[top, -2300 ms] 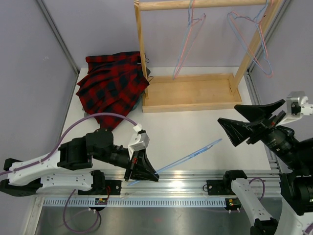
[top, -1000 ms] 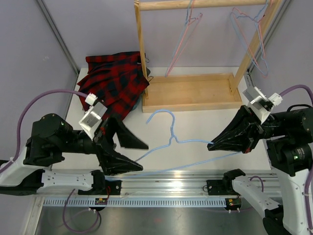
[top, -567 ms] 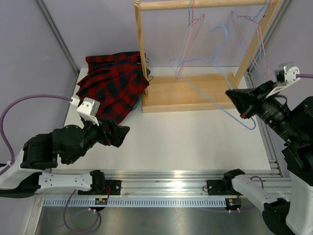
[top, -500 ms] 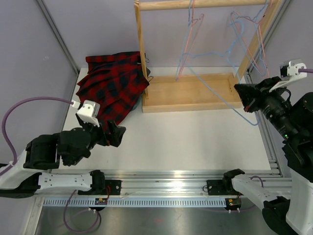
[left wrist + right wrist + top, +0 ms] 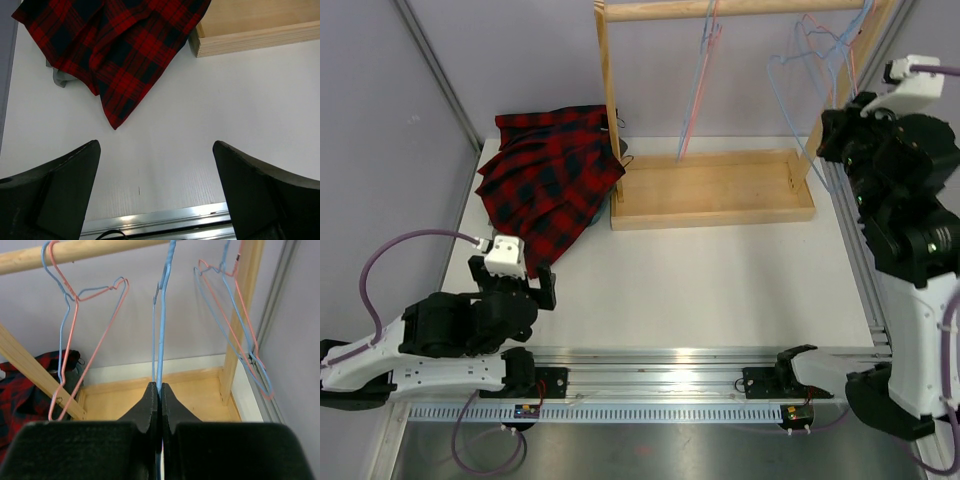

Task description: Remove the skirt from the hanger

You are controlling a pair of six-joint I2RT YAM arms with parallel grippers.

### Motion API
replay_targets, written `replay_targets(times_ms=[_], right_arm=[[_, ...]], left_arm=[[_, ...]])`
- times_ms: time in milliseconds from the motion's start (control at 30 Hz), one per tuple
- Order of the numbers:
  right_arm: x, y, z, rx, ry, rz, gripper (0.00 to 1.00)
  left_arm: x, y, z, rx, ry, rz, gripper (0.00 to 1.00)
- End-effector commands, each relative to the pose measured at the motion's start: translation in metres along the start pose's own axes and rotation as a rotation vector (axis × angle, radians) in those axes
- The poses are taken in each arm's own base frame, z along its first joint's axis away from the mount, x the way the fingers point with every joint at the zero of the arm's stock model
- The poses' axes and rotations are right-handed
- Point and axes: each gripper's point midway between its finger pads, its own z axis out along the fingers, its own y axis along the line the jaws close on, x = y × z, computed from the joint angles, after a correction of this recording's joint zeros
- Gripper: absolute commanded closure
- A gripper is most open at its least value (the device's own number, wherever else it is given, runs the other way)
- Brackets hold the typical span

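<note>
Skirt (image 5: 550, 180) lies heaped at the table's (image 5: 720, 270) far-left corner beside the rack; left wrist view shows the left gripper (image 5: 155, 145) spread wide, holding nothing; right gripper (image 5: 160, 386) pinches the blue hanger (image 5: 163, 335), a grip the overhead view hides.
</note>
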Motion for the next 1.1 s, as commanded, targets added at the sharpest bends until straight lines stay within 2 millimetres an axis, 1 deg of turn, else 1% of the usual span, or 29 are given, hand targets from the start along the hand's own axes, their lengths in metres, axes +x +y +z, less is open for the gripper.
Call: replay_targets(times_ms=[0, 33, 67, 100, 133, 167, 233, 267, 333, 367, 400, 433, 467, 533, 633, 667, 700, 733, 767, 800, 833, 900, 967, 1000, 1033, 1067], right_arm=[[-0.024, 0.02, 0.048, -0.014, -0.072, 0.025, 1.0], [-0.027, 0.025, 0.055, -0.026, -0.079, 0.03, 1.0], [-0.026, 0.031, 0.072, -0.026, -0.069, 0.029, 1.0], [-0.026, 0.035, 0.08, -0.036, -0.065, 0.028, 1.0], [-0.023, 0.039, 0.088, -0.04, -0.054, 0.029, 1.0], [-0.017, 0.044, 0.104, -0.043, -0.039, 0.027, 1.0], [-0.011, 0.05, 0.119, -0.049, -0.029, 0.026, 1.0], [0.0, 0.053, 0.132, -0.046, -0.005, 0.018, 1.0], [0.011, 0.055, 0.141, -0.041, 0.022, 0.026, 1.0], [0.021, 0.056, 0.146, -0.038, 0.045, 0.028, 1.0], [0.026, 0.058, 0.146, -0.043, 0.06, 0.045, 1.0], [0.021, 0.058, 0.139, -0.052, 0.044, 0.063, 1.0], [0.037, 0.058, 0.141, -0.053, 0.076, 0.063, 1.0], [0.045, 0.057, 0.134, -0.059, 0.085, 0.086, 1.0], [0.052, 0.054, 0.127, -0.056, 0.103, 0.088, 1.0], [0.053, 0.053, 0.125, -0.051, 0.11, 0.086, 0.83], [0.054, 0.051, 0.124, -0.045, 0.111, 0.08, 0.56], [0.054, 0.049, 0.122, -0.04, 0.113, 0.074, 0.32], [0.053, 0.046, 0.118, -0.034, 0.109, 0.073, 0.13], [0.052, 0.042, 0.116, -0.012, 0.101, 0.069, 0.01], [0.046, 0.037, 0.11, 0.002, 0.084, 0.069, 0.01], [0.041, 0.026, 0.104, 0.051, 0.066, 0.061, 0.0], [0.032, 0.019, 0.09, 0.066, 0.043, 0.063, 0.01], [0.031, 0.012, 0.084, 0.095, 0.038, 0.071, 0.01], [0.025, 0.007, 0.069, 0.102, 0.022, 0.085, 0.01], [0.025, 0.004, 0.062, 0.107, 0.022, 0.091, 0.01]], left_arm=[[-0.013, 0.003, 0.003, -0.036, -0.073, -0.065, 0.01], [-0.013, 0.005, 0.003, -0.048, -0.073, -0.065, 0.01], [-0.014, 0.007, 0.003, -0.058, -0.078, -0.062, 0.01], [-0.013, 0.005, 0.004, -0.061, -0.073, -0.048, 0.01], [-0.012, 0.004, 0.004, -0.064, -0.071, -0.039, 0.01], [-0.013, 0.003, 0.005, -0.064, -0.07, -0.038, 0.01], [-0.011, 0.001, 0.006, -0.069, -0.064, -0.021, 0.01], [-0.011, 0.001, 0.006, -0.071, -0.064, -0.022, 0.01], [-0.011, 0.002, 0.006, -0.074, -0.063, -0.024, 0.01], [-0.011, 0.002, 0.006, -0.075, -0.065, -0.028, 0.01], [-0.011, 0.003, 0.005, -0.074, -0.062, -0.032, 0.01], [-0.011, 0.004, 0.005, -0.073, -0.063, -0.039, 0.01], [-0.011, 0.004, 0.004, -0.074, -0.065, -0.043, 0.01], [-0.011, 0.006, 0.004, -0.075, -0.067, -0.051, 0.01], [-0.012, 0.006, 0.004, -0.073, -0.071, -0.058, 0.01], [-0.012, 0.006, 0.004, -0.071, -0.071, -0.054, 0.01], [-0.012, 0.006, 0.004, -0.071, -0.071, -0.054, 0.01], [-0.012, 0.006, 0.004, -0.071, -0.071, -0.054, 0.01], [-0.012, 0.005, 0.004, -0.072, -0.07, -0.053, 0.01], [-0.012, 0.005, 0.004, -0.072, -0.069, -0.052, 0.01], [-0.011, 0.005, 0.004, -0.074, -0.068, -0.048, 0.01], [-0.011, 0.004, 0.005, -0.078, -0.066, -0.041, 0.01], [-0.011, 0.004, 0.005, -0.083, -0.064, -0.036, 0.01], [-0.011, 0.004, 0.006, -0.09, -0.062, -0.032, 0.01], [-0.011, 0.004, 0.006, -0.091, -0.061, -0.03, 0.01], [-0.011, 0.004, 0.006, -0.091, -0.061, -0.031, 0.01]])
